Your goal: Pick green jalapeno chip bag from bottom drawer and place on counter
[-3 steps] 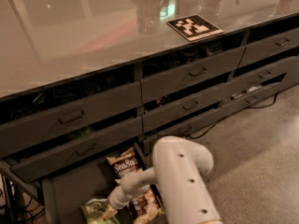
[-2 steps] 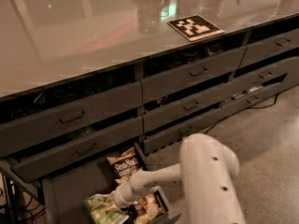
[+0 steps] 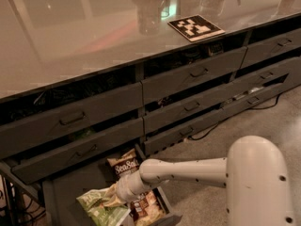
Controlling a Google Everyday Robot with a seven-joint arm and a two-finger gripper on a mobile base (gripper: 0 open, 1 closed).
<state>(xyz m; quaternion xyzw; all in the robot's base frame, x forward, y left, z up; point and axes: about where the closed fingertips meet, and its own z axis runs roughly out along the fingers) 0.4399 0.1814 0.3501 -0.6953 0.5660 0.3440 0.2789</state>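
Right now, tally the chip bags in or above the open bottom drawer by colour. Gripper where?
green jalapeno chip bag: 1
dark brown bags: 2
Total: 3
The gripper is holding the green bag, above the bottom drawer.

One camera sees it all. It sits high up in front of the desk (image 3: 94,41) and looks down and across the top. The black-and-white tile (image 3: 196,27) lies far from the camera, near the top of the view. The robot's arm (image 3: 188,171) is very close to the camera, below the tile and a bit to its right. The tool (image 3: 114,197) is far below the tile and to its left, over the open bottom drawer (image 3: 70,182), at the green bag (image 3: 99,207).
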